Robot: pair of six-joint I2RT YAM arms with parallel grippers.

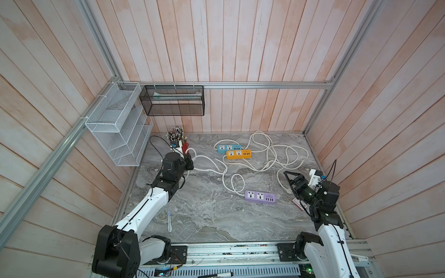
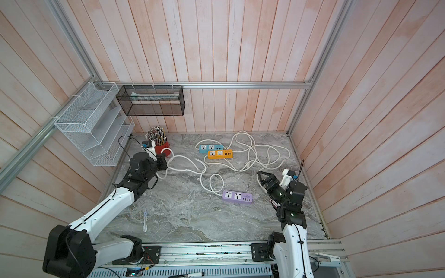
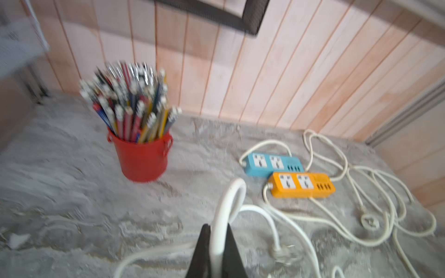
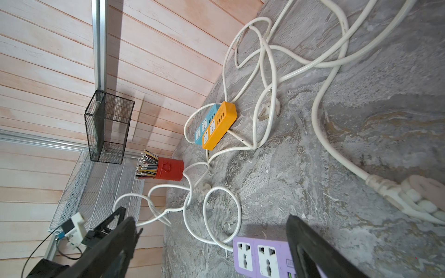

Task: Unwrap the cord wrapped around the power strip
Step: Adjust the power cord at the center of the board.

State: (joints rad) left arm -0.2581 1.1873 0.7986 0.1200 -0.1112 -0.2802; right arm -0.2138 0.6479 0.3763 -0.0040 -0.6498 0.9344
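The left gripper (image 3: 218, 240) is clamped on a thick white round power cord (image 3: 231, 199), which passes between its black fingers (image 3: 232, 250) and arches up just ahead of the tips. In both top views this gripper (image 1: 190, 163) is raised well above the grey marbled tabletop (image 1: 204, 216). Just beyond its tips stands a red metal bucket packed with pencils (image 3: 144, 161), close to the cord's arch but not touching it as far as can be seen. From the grip the cord runs in loose loops across the table, and it appears to end at the lilac rectangular plastic power strip (image 1: 260, 197), which lies flat, sockets up, well away from this gripper, with no cord around its body. A white plug (image 3: 279, 252) lies on the table beside the held cord.

Farther ahead of the left gripper, a blue plastic power strip (image 3: 272, 164) and an orange plastic power strip (image 3: 301, 185) lie side by side, touching, with their pale cords tangled beyond them.

The right gripper (image 4: 211, 217) has its jaws spread wide with nothing between them. The lilac strip (image 4: 260, 257) lies just under and ahead of it, and a loop of the white cord lies past its fingertips. In a top view this gripper (image 2: 265, 177) is near the strip's far end but clear of it.
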